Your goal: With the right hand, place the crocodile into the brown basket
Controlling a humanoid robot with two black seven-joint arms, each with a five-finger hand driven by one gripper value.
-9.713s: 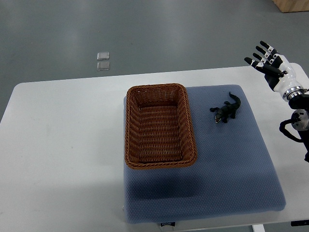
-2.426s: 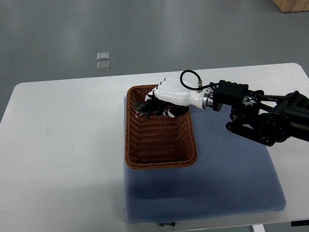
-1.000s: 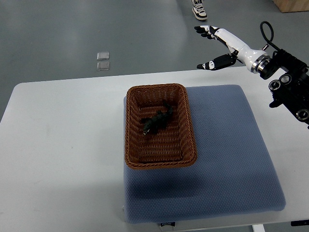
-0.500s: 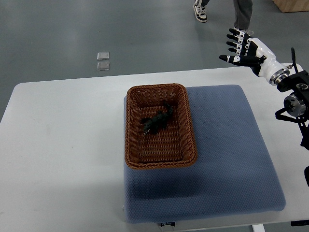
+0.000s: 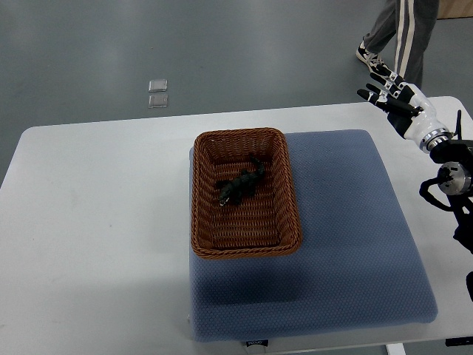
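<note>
The crocodile lies inside the brown basket, so the task looks done, and the right hand hangs empty, fingers spread, well apart.

Even, bright overhead light, no glare. Soft dim shadow on the blue pad just below the basket. Sharp focus throughout; slight blur on the fingers.
</note>
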